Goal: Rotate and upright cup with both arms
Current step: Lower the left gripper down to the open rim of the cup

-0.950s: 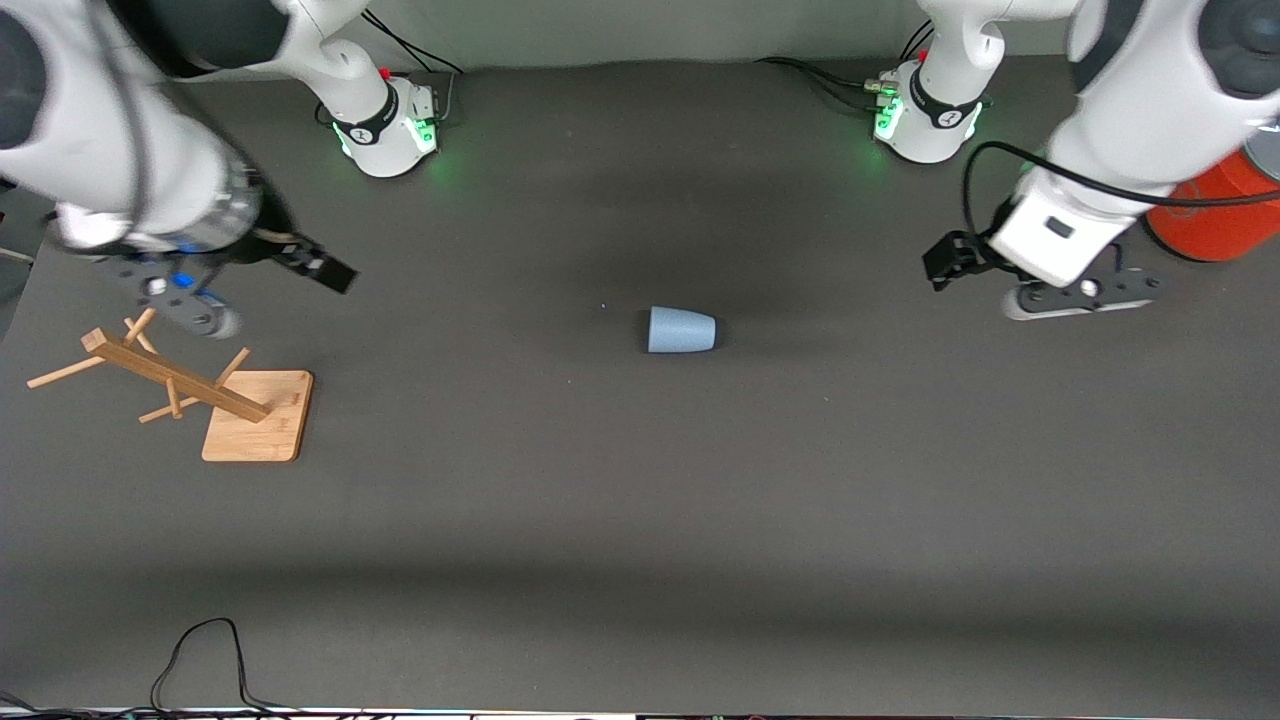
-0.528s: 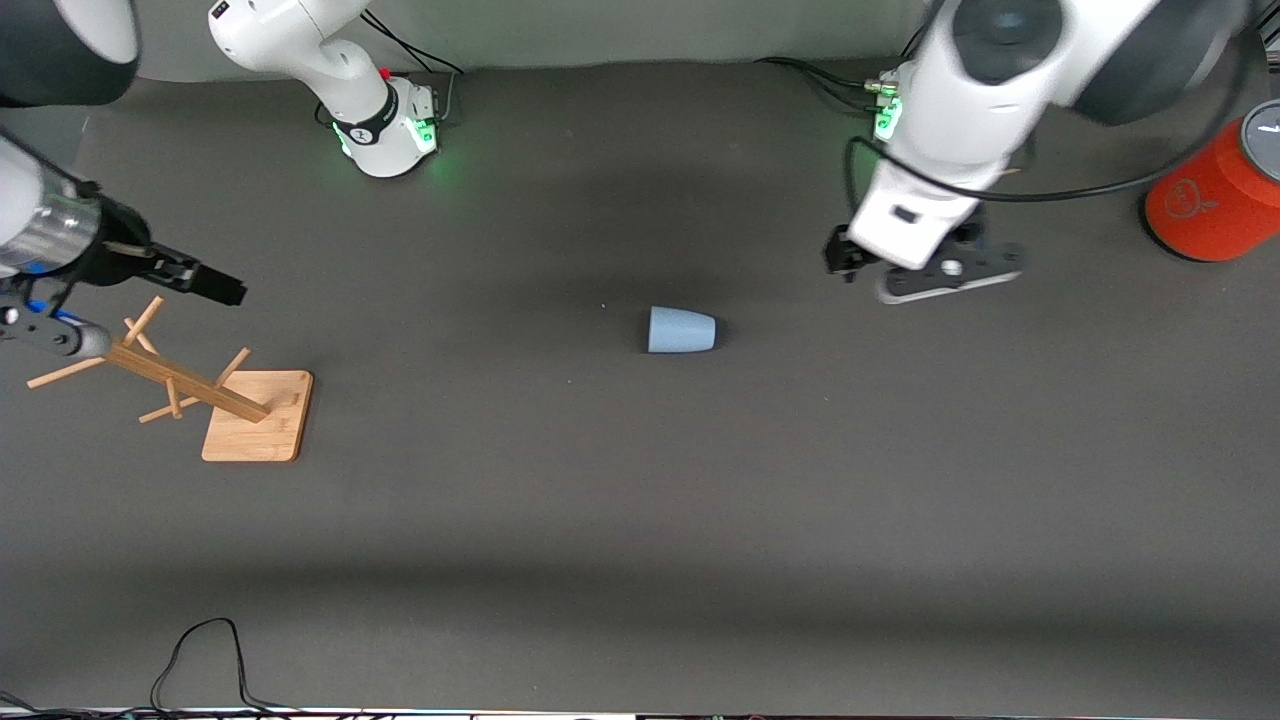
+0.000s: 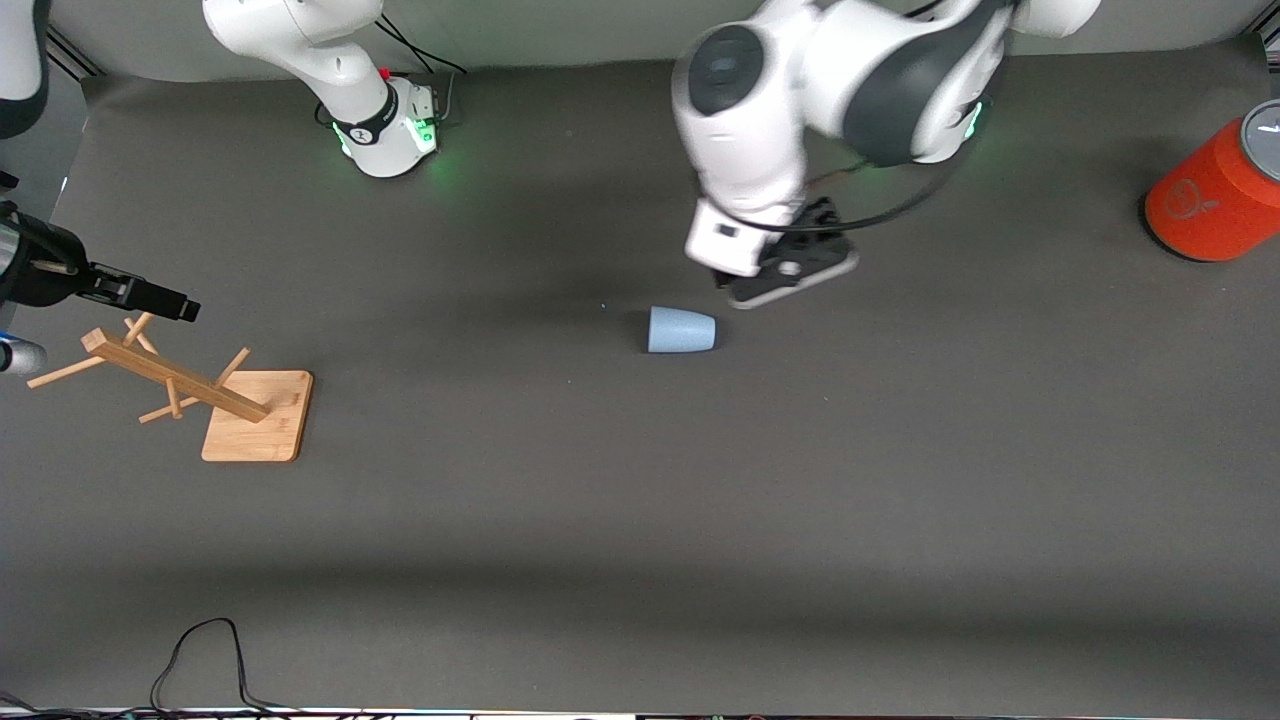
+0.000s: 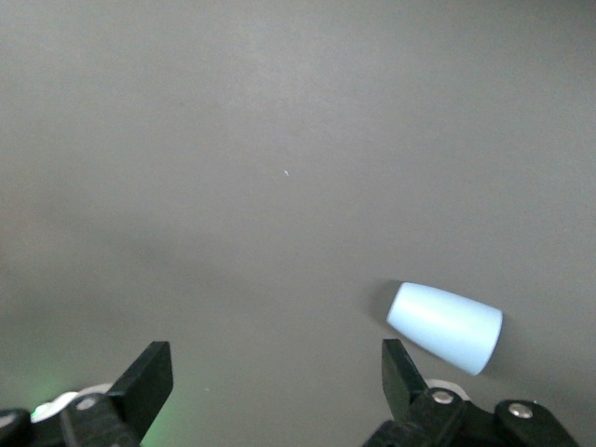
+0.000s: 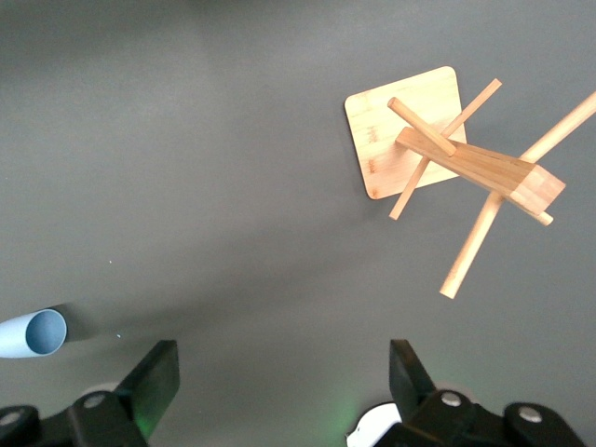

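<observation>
The light-blue cup lies on its side mid-table, its open rim toward the right arm's end. It also shows in the left wrist view as a tapered cup and in the right wrist view as an open-mouthed cup. My left gripper is open and empty; in the front view the left gripper hangs over the mat just beside the cup, toward the robots' bases. My right gripper is open and empty over the top of the wooden rack; its fingers frame bare mat.
A wooden peg rack on a square base stands at the right arm's end. An orange cylinder with a grey lid stands at the left arm's end. A black cable loops at the table's near edge.
The left arm has swung from beside the orange cylinder to just beside the cup. The right gripper has drawn back toward the table's edge over the rack. The cup has not moved.
</observation>
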